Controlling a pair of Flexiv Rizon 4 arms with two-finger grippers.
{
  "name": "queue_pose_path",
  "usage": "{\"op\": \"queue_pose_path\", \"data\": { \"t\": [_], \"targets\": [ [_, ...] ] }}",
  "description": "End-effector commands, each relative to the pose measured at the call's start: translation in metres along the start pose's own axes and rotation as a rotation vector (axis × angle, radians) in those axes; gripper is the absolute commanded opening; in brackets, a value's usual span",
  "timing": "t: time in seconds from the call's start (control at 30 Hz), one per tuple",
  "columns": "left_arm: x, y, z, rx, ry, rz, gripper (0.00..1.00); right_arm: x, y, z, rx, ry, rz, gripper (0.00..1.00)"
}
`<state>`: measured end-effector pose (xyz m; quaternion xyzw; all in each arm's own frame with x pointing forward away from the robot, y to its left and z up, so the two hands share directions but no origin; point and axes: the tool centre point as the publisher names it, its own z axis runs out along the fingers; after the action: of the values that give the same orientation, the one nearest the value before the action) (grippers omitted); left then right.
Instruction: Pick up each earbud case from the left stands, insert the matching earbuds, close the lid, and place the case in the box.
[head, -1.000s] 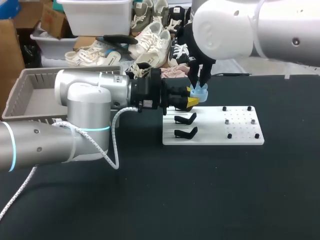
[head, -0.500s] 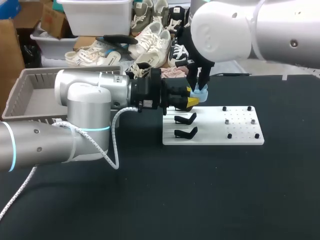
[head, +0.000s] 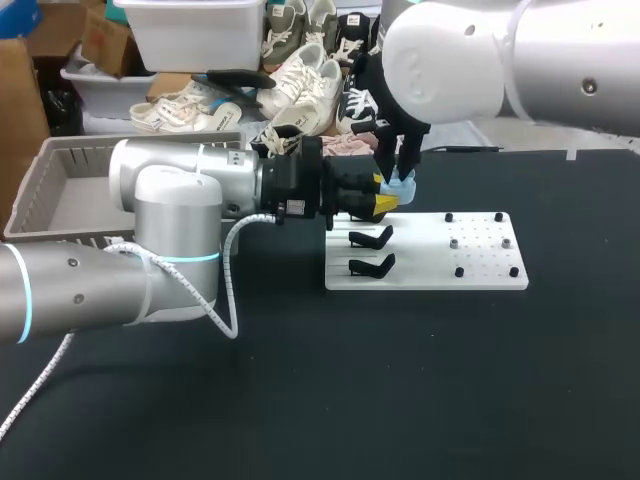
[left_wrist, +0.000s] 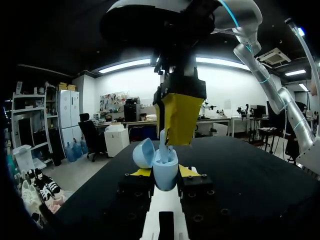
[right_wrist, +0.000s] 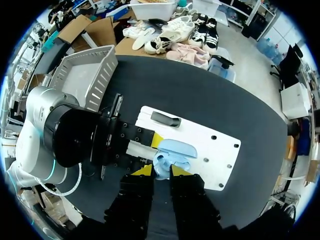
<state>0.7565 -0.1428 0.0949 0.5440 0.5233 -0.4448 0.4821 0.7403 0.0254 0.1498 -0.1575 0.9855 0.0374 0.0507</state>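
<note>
My left gripper (head: 388, 201) reaches in from the left, just above the white stand plate (head: 430, 272), and is shut on a light-blue earbud case (left_wrist: 165, 172). The case's lid (left_wrist: 144, 152) stands open. In the left wrist view the case sits between my own yellow tips. My right gripper (head: 402, 174) hangs straight over the open case, shut on a pale earbud (left_wrist: 163, 139) whose lower end is inside the case. From the right wrist, the open case (right_wrist: 173, 149) lies just ahead of my right gripper (right_wrist: 161, 171).
Three black stands (head: 371, 237) (head: 371, 265) sit on the left part of the white plate; several small black pegs (head: 459, 271) are on its right part. A grey slatted box (head: 60, 190) stands at the table's far left.
My right gripper has stayed over the open case with the earbud. The left arm has held the case still.
</note>
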Motion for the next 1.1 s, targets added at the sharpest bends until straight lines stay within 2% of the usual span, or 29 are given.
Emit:
{"op": "queue_pose_path", "data": {
  "t": [0.03, 1.1],
  "targets": [
    [0.0002, -0.0008, 0.0002, -0.003, -0.001, 0.001, 0.0, 0.0047, 0.0009, 0.0, 0.003, -0.007, 0.004, 0.0],
    [0.0002, -0.0008, 0.0002, -0.003, -0.001, 0.001, 0.0, 0.0014, 0.0001, 0.0019, -0.02, -0.001, -0.003, 0.0]
  ]
}}
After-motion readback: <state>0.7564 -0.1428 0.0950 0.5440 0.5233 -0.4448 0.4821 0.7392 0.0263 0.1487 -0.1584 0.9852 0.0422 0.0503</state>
